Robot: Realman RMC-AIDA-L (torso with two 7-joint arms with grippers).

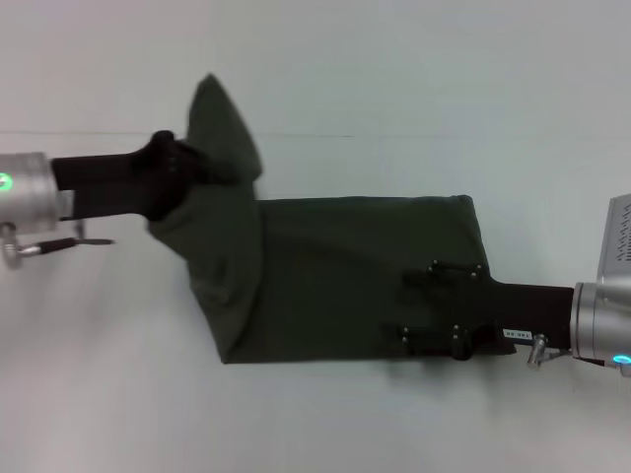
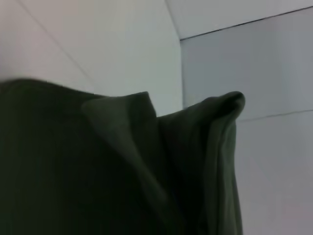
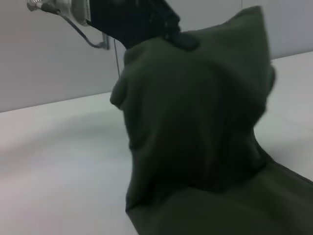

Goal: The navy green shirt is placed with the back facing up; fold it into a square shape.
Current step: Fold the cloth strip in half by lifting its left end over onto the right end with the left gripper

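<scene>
The navy green shirt (image 1: 345, 276) lies on the white table as a long folded band, plain side up. Its left end is lifted into a peak (image 1: 222, 118) and held up by my left gripper (image 1: 215, 169), which is shut on the cloth. The right wrist view shows that gripper (image 3: 171, 34) pinching the raised cloth (image 3: 195, 112) from above. The left wrist view shows bunched folds of the shirt (image 2: 117, 171). My right gripper (image 1: 419, 303) rests open over the right part of the shirt, with its fingers spread apart above the cloth.
The white table (image 1: 118, 394) spreads around the shirt on every side. A pale wall (image 2: 244, 68) rises behind it. A thin cable (image 1: 59, 244) hangs under the left wrist.
</scene>
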